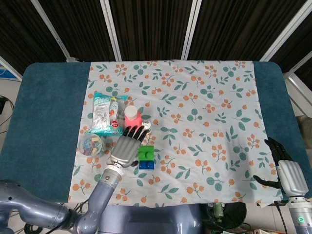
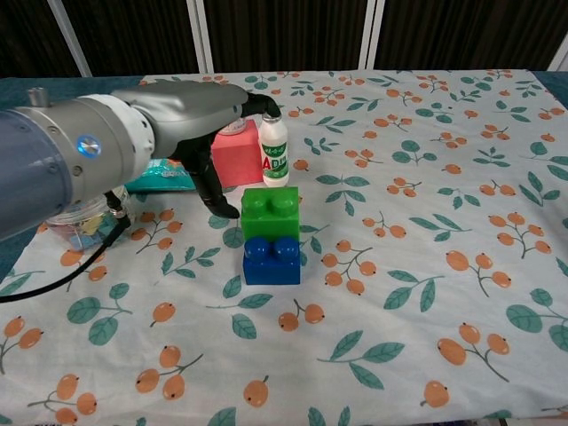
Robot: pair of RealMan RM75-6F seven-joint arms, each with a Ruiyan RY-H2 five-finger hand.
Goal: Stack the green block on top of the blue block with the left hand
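The green block (image 2: 271,214) (image 1: 146,154) sits on top of the blue block (image 2: 272,260) (image 1: 146,164), slightly askew, on the floral cloth. My left hand (image 1: 126,146) (image 2: 191,111) hovers just left of the stack with fingers spread, holding nothing and apart from the blocks. My right hand (image 1: 287,173) rests at the table's front right edge, fingers spread and empty; the chest view does not show it.
A pink bottle (image 1: 131,118) and a small white bottle (image 2: 275,153) stand just behind the stack, near my left hand's fingertips. A snack bag (image 1: 104,114) and a clear cup of small items (image 1: 90,145) lie to the left. The floral cloth (image 1: 209,126) stretches right.
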